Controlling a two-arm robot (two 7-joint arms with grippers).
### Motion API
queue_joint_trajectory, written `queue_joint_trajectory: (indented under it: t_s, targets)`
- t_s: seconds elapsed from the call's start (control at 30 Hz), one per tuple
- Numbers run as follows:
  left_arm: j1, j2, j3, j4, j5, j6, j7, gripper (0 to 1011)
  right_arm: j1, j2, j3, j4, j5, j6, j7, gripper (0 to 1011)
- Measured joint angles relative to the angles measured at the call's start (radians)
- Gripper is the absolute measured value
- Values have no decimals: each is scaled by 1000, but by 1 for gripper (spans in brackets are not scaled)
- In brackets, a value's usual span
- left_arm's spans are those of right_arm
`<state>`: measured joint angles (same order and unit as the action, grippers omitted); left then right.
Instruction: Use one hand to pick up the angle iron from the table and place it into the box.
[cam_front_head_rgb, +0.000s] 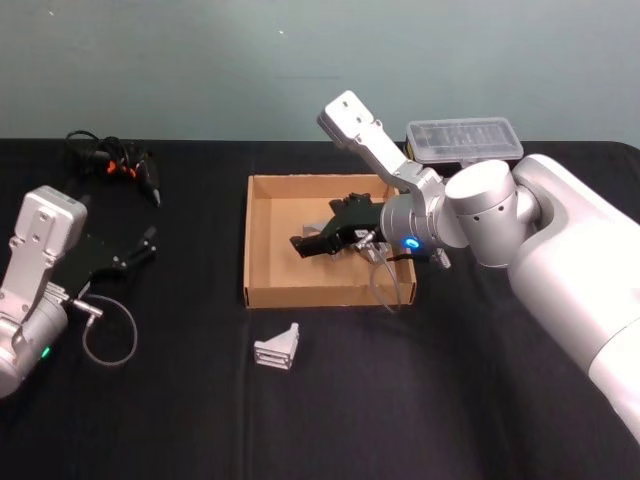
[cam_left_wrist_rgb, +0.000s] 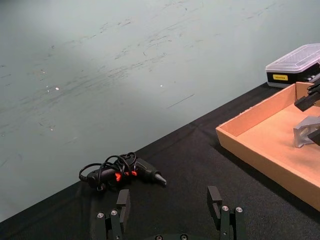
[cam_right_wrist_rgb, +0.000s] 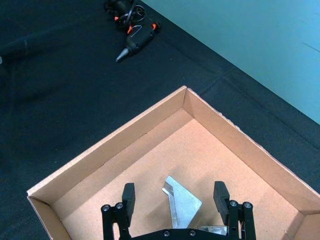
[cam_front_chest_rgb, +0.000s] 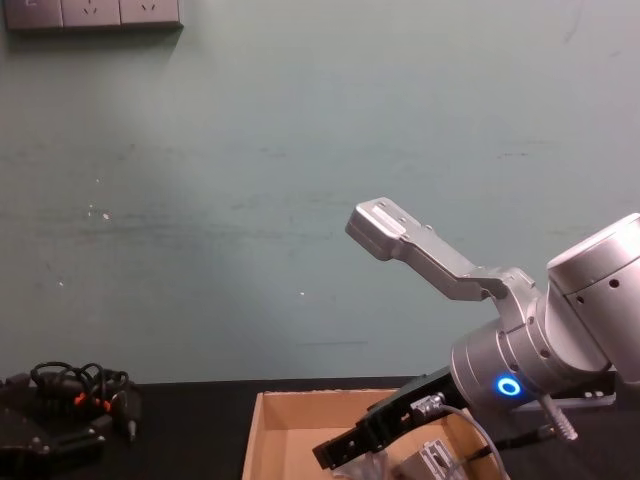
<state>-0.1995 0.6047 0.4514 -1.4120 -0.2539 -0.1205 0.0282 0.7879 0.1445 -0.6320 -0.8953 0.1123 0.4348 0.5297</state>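
Since the angle iron (cam_right_wrist_rgb: 184, 207) lies between the fingers of the right claw (cam_right_wrist_rgb: 174, 192) with a gap on either side, I read the step in hand as the release inside the box (cam_right_wrist_rgb: 125, 145).

Claw state: spread wide, gripping nothing. The iron looks to rest on the cardboard floor, but contact underneath cannot be confirmed. In the head view all this sits at centre frame, with the claw reaching in from the right over the box's middle.

How to do it well (judgement):
- Lift straight up before any sideways travel, so neither finger clips the iron's raised flange and drags the piece.
- Hold the present spread until the fingertips are above the iron's top edge.
- Leave over the right-hand wall. It is low, but give it margin.
- A cable loop (cam_front_head_rgb: 388, 285) hangs from the wrist near the box's lower right corner in the head frame. Check that it does not catch on the cardboard and shift the box.

A second angle iron (cam_front_head_rgb: 277, 349) stands on the bench (cam_front_head_rgb: 450, 400) at lower centre of the head frame. It is near the box's lower left corner but apart from it, and is probably the next pick.

The left claw (cam_left_wrist_rgb: 169, 194) is open and empty, parked at the left edge of the head frame at mid height, well apart from the box.

A cabled tool (cam_front_head_rgb: 115, 165) lies at upper left and a clear-lidded case (cam_front_head_rgb: 465, 138) at upper right beyond the box. Neither is in the exit path.
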Motion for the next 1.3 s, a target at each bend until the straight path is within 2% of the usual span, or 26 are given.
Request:
queue_joint_trajectory:
  t_s: [0.17, 0.27, 0.4, 0.5, 0.6, 0.7, 0.8, 0.9, 0.97, 1.0, 1.03, 1.17, 1.3]
  targets:
    - [0, 0, 0, 0, 0, 0, 0, 1011, 0, 0, 0, -1, 0, 0, 0, 1000]
    - [0, 0, 0, 0, 0, 0, 0, 1011, -15, 13, 1, -34, -2, 1, 0, 1000]
    - [0, 0, 0, 0, 0, 0, 0, 1011, -59, 49, 14, -127, -2, 14, 1, 1000]
    - [0, 0, 0, 0, 0, 0, 0, 1011, -116, 95, 29, -245, 8, 35, 10, 1000]
    - [0, 0, 0, 0, 0, 0, 0, 1011, -152, 126, 37, -317, 19, 49, 18, 1000]
    - [0, 0, 0, 0, 0, 0, 0, 1011, -200, 168, 44, -412, 30, 65, 26, 1000]
    - [0, 0, 0, 0, 0, 0, 0, 1011, -265, 226, 52, -535, 46, 77, 31, 1000]
    - [0, 0, 0, 0, 0, 0, 0, 1011, -297, 254, 56, -592, 57, 79, 35, 1000]
    - [0, 0, 0, 0, 0, 0, 0, 1011, -336, 287, 59, -663, 69, 80, 35, 1000]
    - [0, 0, 0, 0, 0, 0, 0, 1011, -336, 287, 59, -663, 69, 80, 35, 1000]
    - [0, 0, 0, 0, 0, 0, 0, 1011, -354, 303, 54, -699, 66, 80, 32, 1000]
    - [0, 0, 0, 0, 0, 0, 0, 1011, -382, 331, 33, -761, 42, 79, 18, 1000]
    - [0, 0, 0, 0, 0, 0, 0, 1011, -396, 342, 11, -784, 29, 77, 22, 1000]
